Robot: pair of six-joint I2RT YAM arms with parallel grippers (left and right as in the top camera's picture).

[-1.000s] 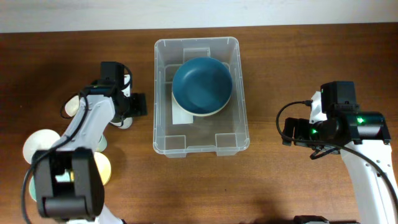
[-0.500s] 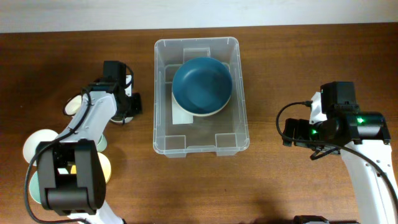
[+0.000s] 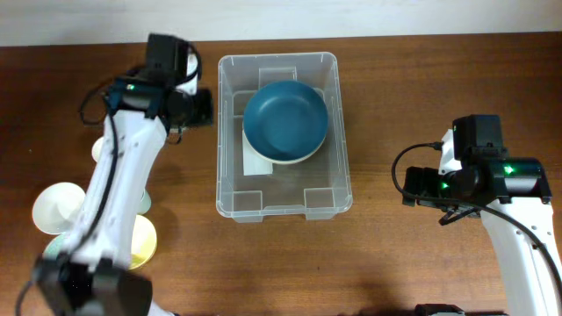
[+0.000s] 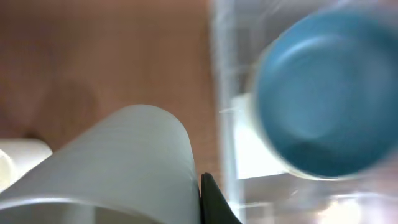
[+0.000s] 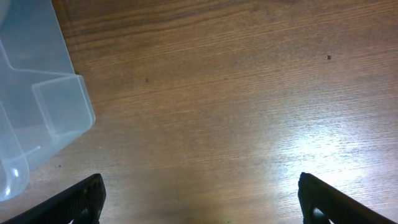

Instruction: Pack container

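Note:
The clear container (image 3: pixel 284 202) stands mid-table and holds a blue bowl (image 3: pixel 285 118) resting on a white bowl (image 3: pixel 260 161). My left gripper (image 3: pixel 186 95) is beside the container's upper left wall, shut on a pale white cup (image 4: pixel 124 162). That cup fills the lower left of the left wrist view, with one black finger (image 4: pixel 211 202) pressed against its side. The same view shows the container wall (image 4: pixel 224 93) and the blue bowl (image 4: pixel 323 93), blurred. My right gripper (image 5: pixel 200 202) stands open over bare wood, right of the container corner (image 5: pixel 37 93).
Several bowls and cups lie at the left of the table: a cream one (image 3: pixel 57 206), a yellow one (image 3: pixel 142 243), a pale green one (image 3: pixel 143 204) and a light one (image 3: pixel 98 151). The right arm (image 3: pixel 492 180) sits at the right side.
My left gripper has shut on the pale cup and carried it up from the table's left toward the container's upper left corner. The right arm has stayed put.

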